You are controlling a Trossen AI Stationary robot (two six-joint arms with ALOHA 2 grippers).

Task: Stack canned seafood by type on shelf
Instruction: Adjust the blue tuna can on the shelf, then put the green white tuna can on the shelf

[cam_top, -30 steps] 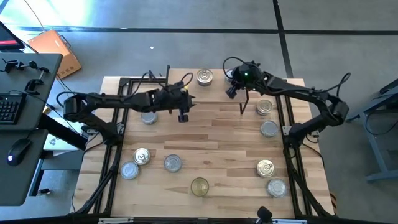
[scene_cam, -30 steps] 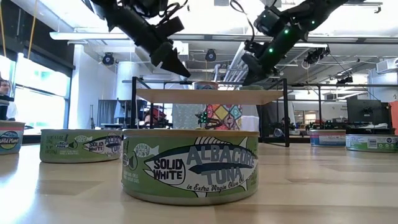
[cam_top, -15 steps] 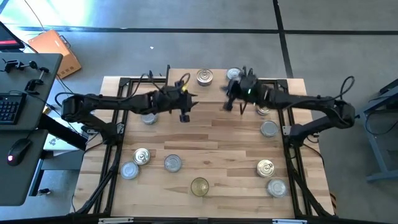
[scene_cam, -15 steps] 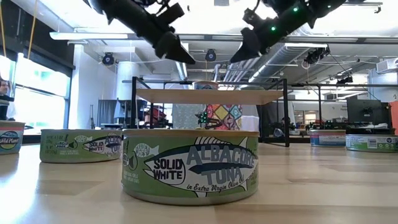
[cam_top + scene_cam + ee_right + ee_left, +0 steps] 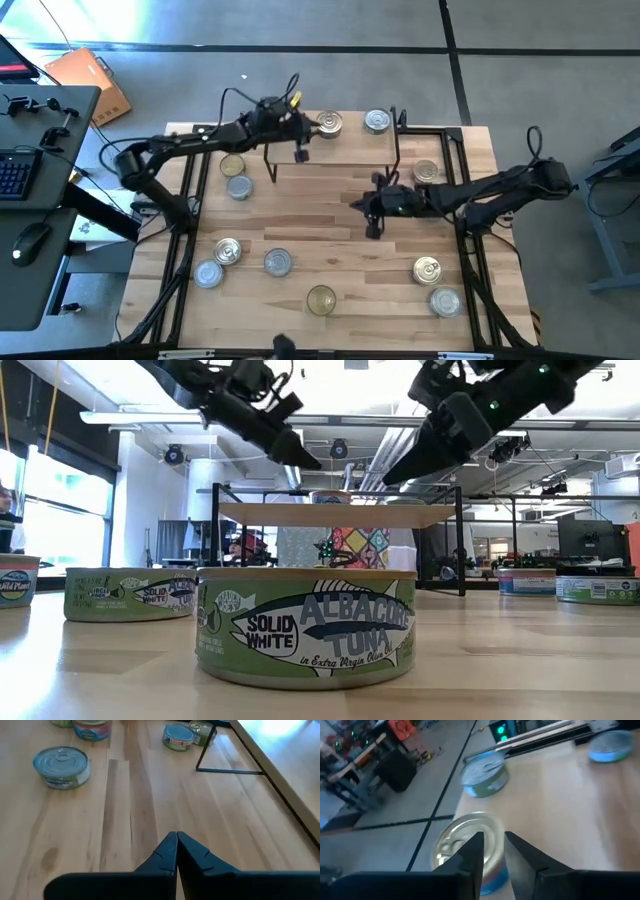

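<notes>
Two tins stand on the shelf point(image 5: 335, 160) at the table's far side: one with a pull-ring top point(image 5: 328, 123) and a silver one point(image 5: 377, 121). My left gripper point(image 5: 305, 135) hovers just left of the pull-ring tin point(image 5: 465, 840), fingers a narrow gap apart, with nothing between them. My right gripper point(image 5: 358, 204) is shut and empty above the middle of the table, pointing left point(image 5: 176, 837). Several more tins stand upright around the tabletop, among them a gold-topped one point(image 5: 321, 298) near the front edge.
Tins stand at the table's left point(image 5: 238, 187), near left point(image 5: 228, 250), near right point(image 5: 427, 268) and right point(image 5: 425, 172). The shelf's black wire legs point(image 5: 230, 770) stand near both grippers. A large tuna tin point(image 5: 305, 625) fills the low view's foreground. Bare wood lies under my right gripper.
My left gripper has swung toward the far edge and somewhat right, up to the pull-ring tin on the shelf. My right gripper has drawn back from the shelf's right end toward the near edge, sinking to mid-table and uncovering the silver tin on the shelf.
</notes>
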